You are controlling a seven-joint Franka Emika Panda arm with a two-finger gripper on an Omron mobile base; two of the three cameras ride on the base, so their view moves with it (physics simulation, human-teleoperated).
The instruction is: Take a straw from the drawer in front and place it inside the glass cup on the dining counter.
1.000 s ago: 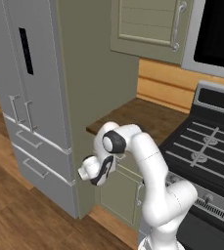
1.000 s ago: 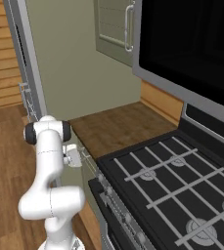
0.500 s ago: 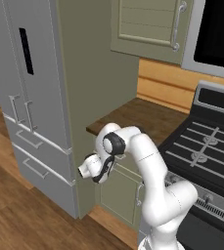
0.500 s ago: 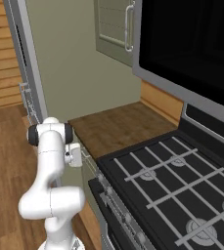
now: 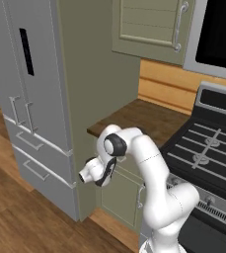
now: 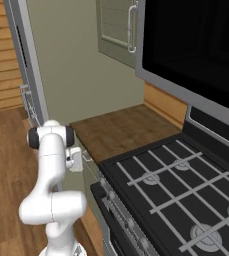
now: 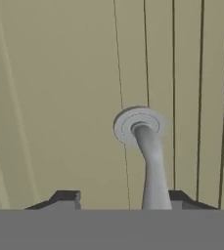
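Sage-green panelling of the drawer [image 7: 59, 97] front fills the hand view, with its silver handle [image 7: 150, 161] running from a round mount toward 6 o'clock, between the 2 dark fingers [image 7: 67, 197]. Whether those fingers are apart or clamped on the bar, I cannot tell. From the left base view the gripper [image 5: 92, 173] sits low, under the dark wood tabletop [image 5: 144, 118], with the grey fridge [image 5: 30, 99] at 9 o'clock.

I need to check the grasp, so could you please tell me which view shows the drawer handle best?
The hand view: the handle and its round mount sit close, between the end effector tips. The left base view shows the arm in front of the drawer, and the right base view hardly shows the handle.
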